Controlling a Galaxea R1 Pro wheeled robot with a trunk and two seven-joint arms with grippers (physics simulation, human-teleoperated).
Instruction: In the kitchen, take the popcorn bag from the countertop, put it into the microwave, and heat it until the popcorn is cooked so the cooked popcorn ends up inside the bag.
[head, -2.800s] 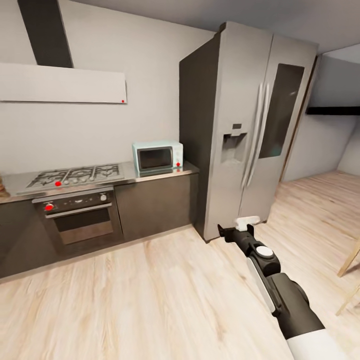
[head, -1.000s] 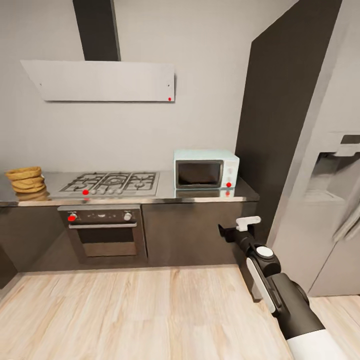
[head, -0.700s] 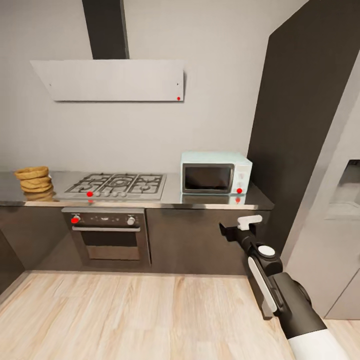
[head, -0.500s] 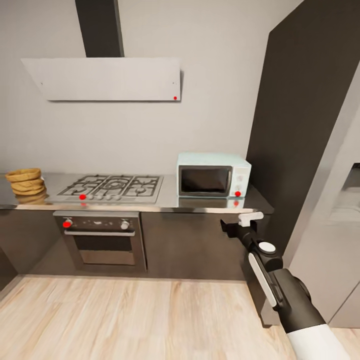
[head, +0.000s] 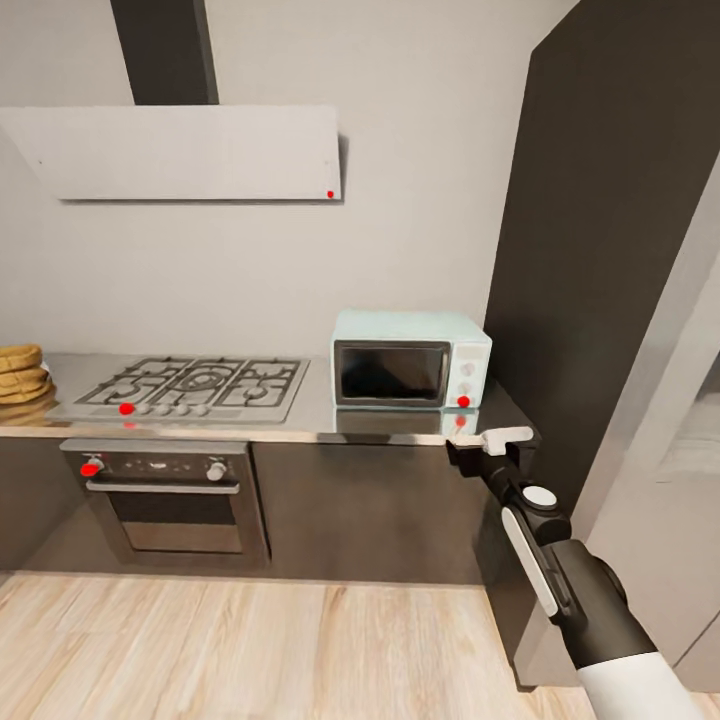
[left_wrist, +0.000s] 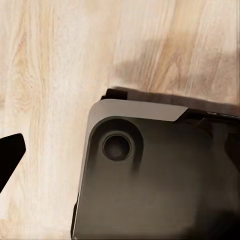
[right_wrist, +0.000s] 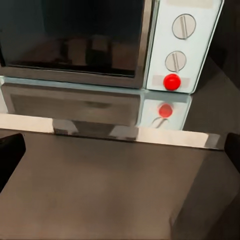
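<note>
Right gripper (head: 482, 443) hangs just in front of the countertop (head: 300, 420) edge, below the microwave's dial panel. You cannot tell from the head view whether its jaws are apart or together; the right wrist view catches only dark finger edges at the frame sides, which hints at apart but settles nothing. It carries nothing that you can see. Left gripper: one dark fingertip at the frame edge in the left wrist view, over wood floor (left_wrist: 55, 75) and the robot's own dark base (left_wrist: 150, 185); spread not readable.

Landmark: the microwave (head: 410, 358).
- Fridge (head: 620, 300): tall dark flank right of it, touching the counter end.
- Countertop: under it, running off to its left.
- Hood (head: 180, 152): up and to its left, on the wall.
- Oven (head: 165, 495): below and left of it, built into the cabinets.
- Hob (head: 185, 385): on the counter just to its left.
- Bag (head: 18, 370): the tan stacked shape far left of it, cut by the frame edge, looks to be the sack.
- Red button (right_wrist: 171, 81): under its two dials.

Progress, as judged: nothing done yet. Microwave door shut, cavity dark, bag not fetched. You stand at the wrong end of the counter for the pickup. Left to do: go to the bag, grasp, open door, load, close, start heat.
</note>
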